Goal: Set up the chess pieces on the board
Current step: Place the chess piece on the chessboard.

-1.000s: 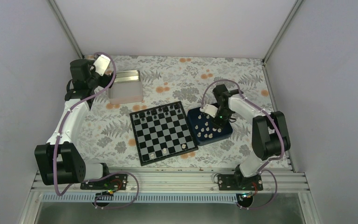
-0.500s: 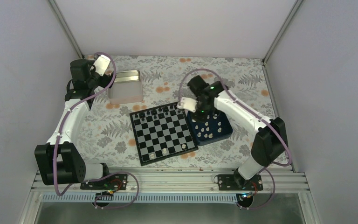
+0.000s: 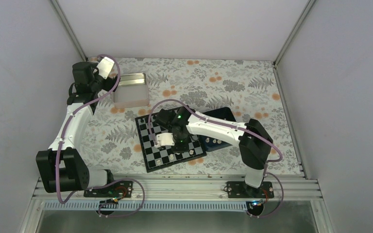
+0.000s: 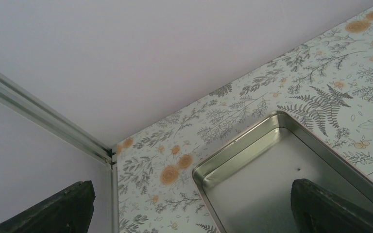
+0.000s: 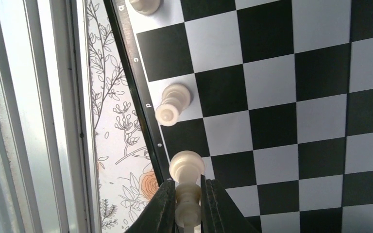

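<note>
The board (image 3: pixel 149 145) lies mid-table, with black pieces along its far row (image 3: pixel 162 116) and a few cream chess pieces (image 3: pixel 159 160) on its near row. My right gripper (image 3: pixel 176 144) hangs over the board's near part. In the right wrist view it (image 5: pixel 188 206) is shut on a cream piece (image 5: pixel 187 167), held base-down just over a near-edge square of the board (image 5: pixel 281 97). Another cream piece (image 5: pixel 173 103) stands two squares along that row. My left gripper (image 3: pixel 97 83) is open and empty at the far left, its fingers (image 4: pixel 58 208) wide apart.
A silver tin (image 3: pixel 131 90) sits at the back left, and its corner (image 4: pixel 272 160) is under my left gripper. A dark blue tray (image 3: pixel 223 143) with several cream pieces lies right of the board, partly hidden by my right arm. The metal rail runs along the near table edge (image 5: pixel 39 116).
My right arm swung from the blue tray leftward across the board to its near edge, carrying a cream piece. The left arm has not moved.
</note>
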